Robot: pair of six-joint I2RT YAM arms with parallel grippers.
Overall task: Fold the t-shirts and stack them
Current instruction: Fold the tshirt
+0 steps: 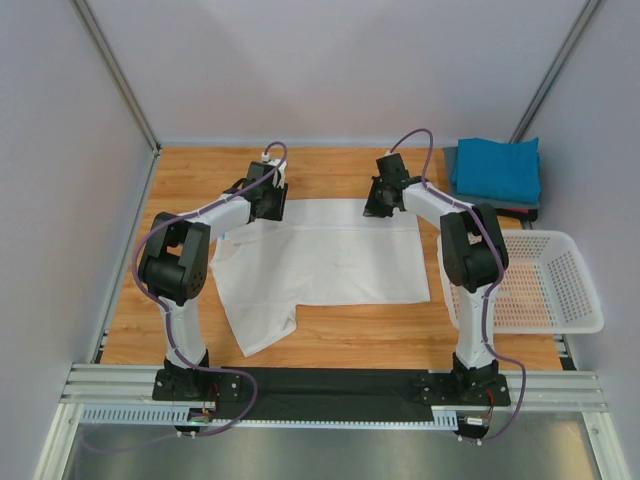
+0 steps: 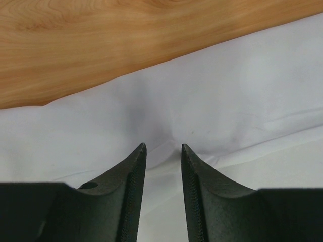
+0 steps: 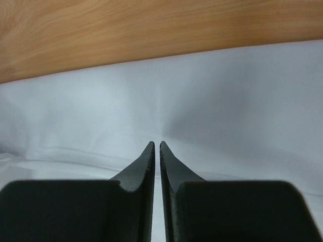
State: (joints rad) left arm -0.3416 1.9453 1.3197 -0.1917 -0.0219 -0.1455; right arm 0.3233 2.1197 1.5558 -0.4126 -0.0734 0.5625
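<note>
**Far edge pinched, fold about to start**

Top view: the white t-shirt [image 1: 330,262] lies spread mid-worktop [image 1: 200,170], with the left gripper [image 1: 268,192] and right gripper [image 1: 380,202] on its far edge. A folded teal t-shirt [image 1: 497,168] sits at the far right corner.

Left wrist: the jaws stand apart with cloth puckering between them.

Right wrist: the jaws are clenched on the cloth.

Next, the left likely has to clamp, then both lift evenly.

Top view: fixed above and behind your arms, facing down and forward; far enough to take in the whole table [image 1: 330,345]. Left wrist view: you look out past the left gripper [image 2: 163,147], very close to the white shirt [image 2: 242,101]. Right wrist view: likewise, past the right gripper [image 3: 157,144]. Shared by all three: the shirt's far edge and the wood beyond it.
</note>
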